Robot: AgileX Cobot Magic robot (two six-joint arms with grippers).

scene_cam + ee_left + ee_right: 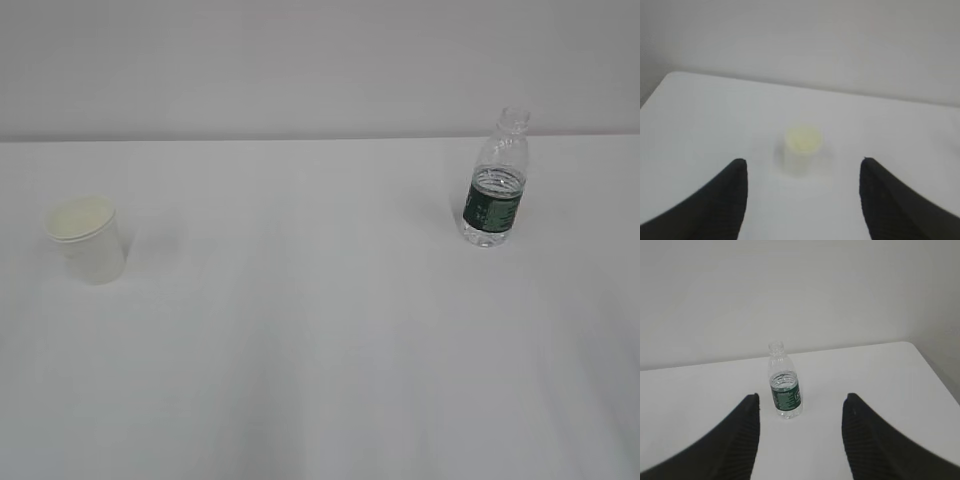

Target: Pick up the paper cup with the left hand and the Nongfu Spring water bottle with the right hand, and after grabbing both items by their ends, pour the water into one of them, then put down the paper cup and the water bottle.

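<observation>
Starting closest in on your left wrist view: your left hand (pixel 802 200) has its jaws spread wide with nothing between them, just bare white tabletop (pixel 715 120). Straight ahead of that gap, a bit further out, sits the paper cup (pixel 802 150). It's blurry from here, but you can make out the cream-coloured inside facing up, so it's standing upright and nothing is touching it.

Same deal on your right wrist view: the right hand (pixel 800 440) has its jaws apart and empty, both black fingers low in the frame. Beyond them is the Nongfu Spring water bottle (pixel 785 382), upright on the tabletop, no cap on the neck, dark green label band around the middle. It lines up a little left of centre between the fingers, and it's clear of both.

From the exterior view you see the cup (pixel 88 238) over on the left side and the bottle (pixel 496 185) further back on the right, well apart from each other. The water (pixel 490 232) shows through the clear plastic. Neither arm shows up in that view. Behind the tabletop's far edge there's a plain pale wall (pixel 300 60).
</observation>
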